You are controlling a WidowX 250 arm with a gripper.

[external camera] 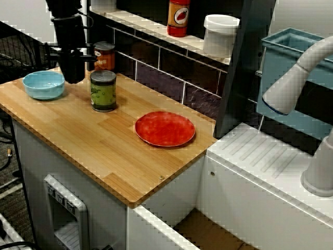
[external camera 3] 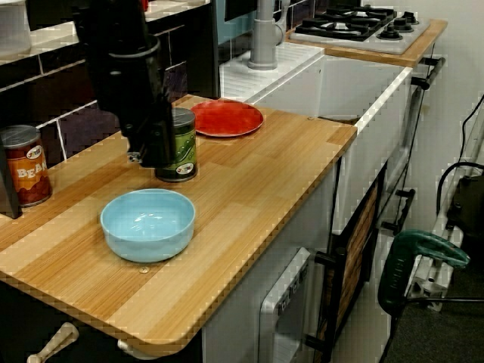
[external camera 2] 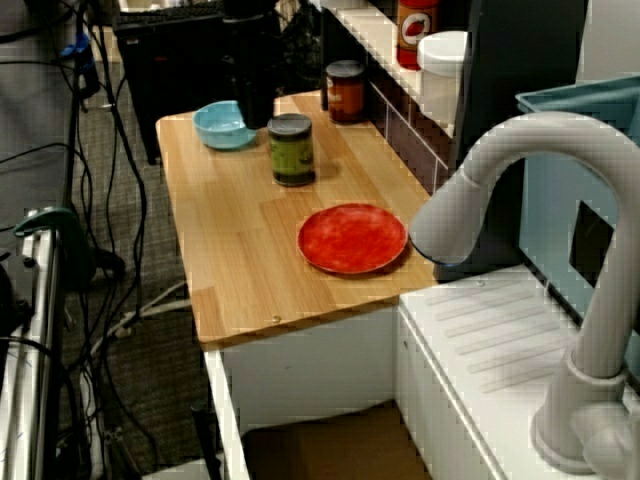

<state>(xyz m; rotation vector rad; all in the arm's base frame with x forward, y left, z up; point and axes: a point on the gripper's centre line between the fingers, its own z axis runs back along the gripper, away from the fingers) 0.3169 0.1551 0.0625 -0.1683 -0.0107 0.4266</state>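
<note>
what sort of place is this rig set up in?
Looks like a small mock or play kitchen: a light wooden countertop beside a white ribbed sink drainboard with a grey curved faucet, and a gas hob with black burners beyond.

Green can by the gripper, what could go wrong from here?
The gripper hangs low between the green can and the blue bowl, close to both. A sideways move could tip the tall can, perhaps toward the red plate, or shove the bowl toward the counter edge. The orange-labelled can stands just behind, so a move toward the wall might knock it too.
</note>
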